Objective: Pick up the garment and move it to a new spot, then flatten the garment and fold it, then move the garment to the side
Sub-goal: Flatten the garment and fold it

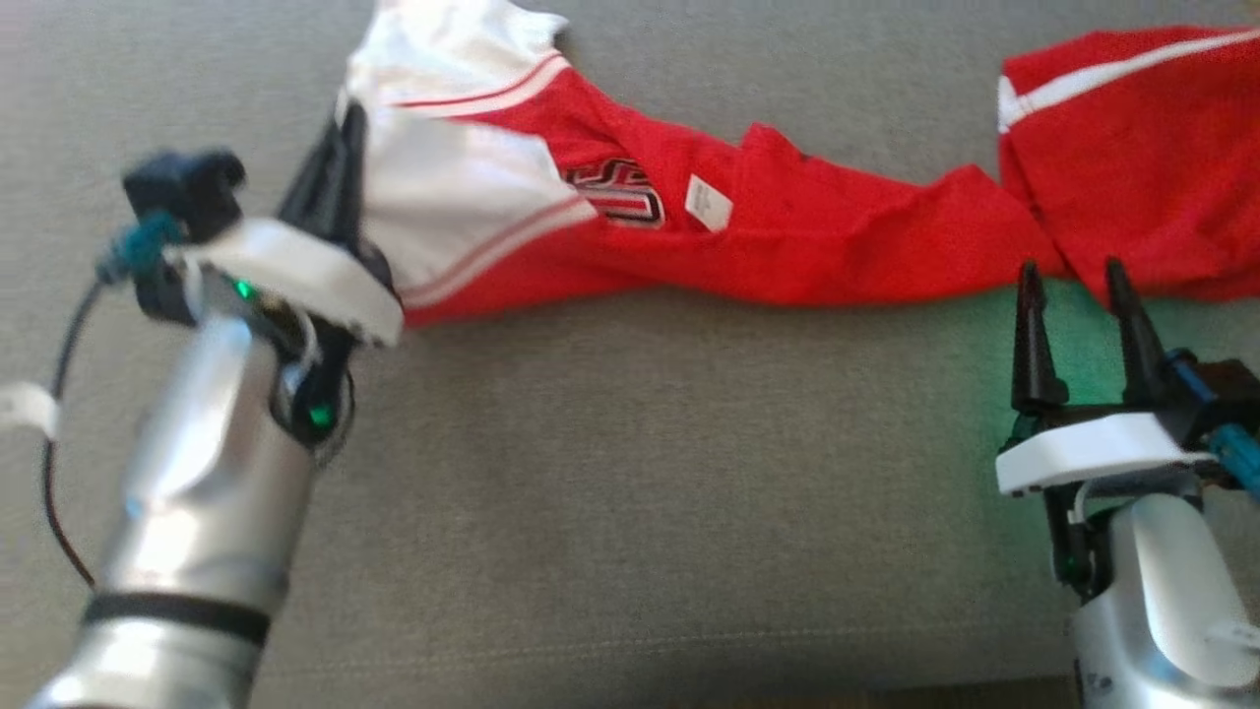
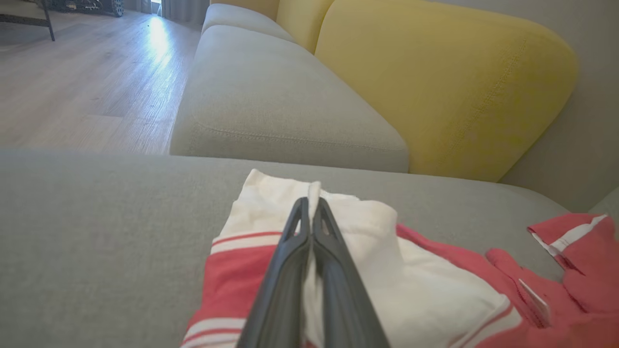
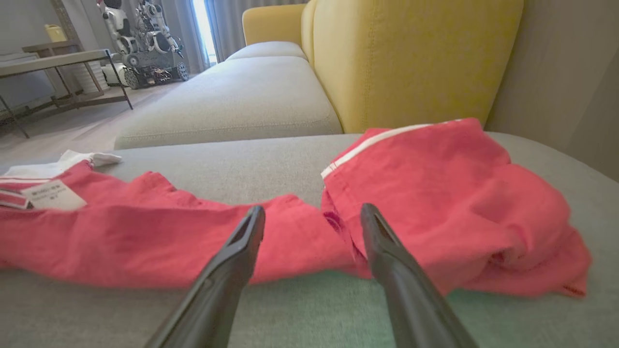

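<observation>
A living room: grey-and-yellow sofa (image 2: 290,96), wooden floor (image 2: 72,87), curtains (image 3: 227,19).

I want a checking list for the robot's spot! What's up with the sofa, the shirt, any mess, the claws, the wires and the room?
Surface: grey sofa seat, woven fabric.
Job's things: red and white garment, crumpled and stretched across the seat, label showing.
Clutter: nothing seen.
Grippers: left claw shut on the garment's white end; right claw open by the red edge, holding nothing.
Cables: black cable loops beside the left wrist; blue cable at the right wrist.
Surroundings: yellow backrest, wooden floor, another robot, a table.
</observation>
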Robot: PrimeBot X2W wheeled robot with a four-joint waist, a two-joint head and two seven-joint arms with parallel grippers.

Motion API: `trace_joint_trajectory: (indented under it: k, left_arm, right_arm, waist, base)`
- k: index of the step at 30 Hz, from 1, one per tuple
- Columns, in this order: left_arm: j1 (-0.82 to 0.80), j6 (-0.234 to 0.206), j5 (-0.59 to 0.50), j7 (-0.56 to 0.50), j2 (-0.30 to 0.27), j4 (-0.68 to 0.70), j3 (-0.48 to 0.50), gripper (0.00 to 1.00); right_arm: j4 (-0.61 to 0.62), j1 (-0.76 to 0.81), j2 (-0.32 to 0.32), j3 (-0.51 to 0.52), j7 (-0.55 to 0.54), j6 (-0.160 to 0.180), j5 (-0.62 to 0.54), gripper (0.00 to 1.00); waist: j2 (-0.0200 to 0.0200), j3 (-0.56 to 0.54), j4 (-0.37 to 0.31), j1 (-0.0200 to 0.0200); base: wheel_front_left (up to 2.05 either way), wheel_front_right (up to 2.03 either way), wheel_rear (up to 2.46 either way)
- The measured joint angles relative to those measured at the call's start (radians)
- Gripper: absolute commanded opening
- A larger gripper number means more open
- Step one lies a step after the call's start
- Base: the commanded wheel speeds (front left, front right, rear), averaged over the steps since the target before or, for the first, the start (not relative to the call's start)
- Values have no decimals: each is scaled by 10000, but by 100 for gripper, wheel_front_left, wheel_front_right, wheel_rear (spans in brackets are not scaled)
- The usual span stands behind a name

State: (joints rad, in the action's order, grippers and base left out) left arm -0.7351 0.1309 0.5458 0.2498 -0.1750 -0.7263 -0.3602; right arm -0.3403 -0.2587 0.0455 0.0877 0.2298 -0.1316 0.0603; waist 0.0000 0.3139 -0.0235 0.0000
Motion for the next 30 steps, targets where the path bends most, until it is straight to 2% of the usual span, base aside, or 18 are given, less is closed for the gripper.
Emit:
trace_joint_trajectory:
  k: [2, 9, 16, 23, 30]
  left_arm:
    - [874, 0, -284, 0, 151, 673, 192, 0]
    - [2077, 0, -874, 0, 171, 2057, 500, 0]
    - [2824, 0, -970, 0, 192, 2429, 418, 0]
    - [2843, 0, -968, 0, 389, 2552, 157, 0]
    - [2763, 0, -941, 0, 500, 2585, -132, 0]
  right_arm:
    - [169, -82, 2, 207, -393, 0, -184, 100]
    - [485, -167, 2, 228, -1394, 0, -625, 100]
    - [136, -427, 46, -102, -2514, 0, -660, 100]
    - [-1041, -1849, 1058, -796, -3476, 0, -573, 100]
    - [-2305, -2809, 1588, -1457, -3939, 0, -339, 100]
  waist:
    - [0, -209, 340, 0]
    - [0, -631, 1012, 0]
    - [0, -719, 1266, 0]
    - [0, -452, 1426, 0]
    - [0, -103, 1642, 0]
  base:
    - [0, 0, 0]
    - [0, 0, 0]
    - [0, 0, 0]
    - [0, 0, 0]
    - [0, 0, 0]
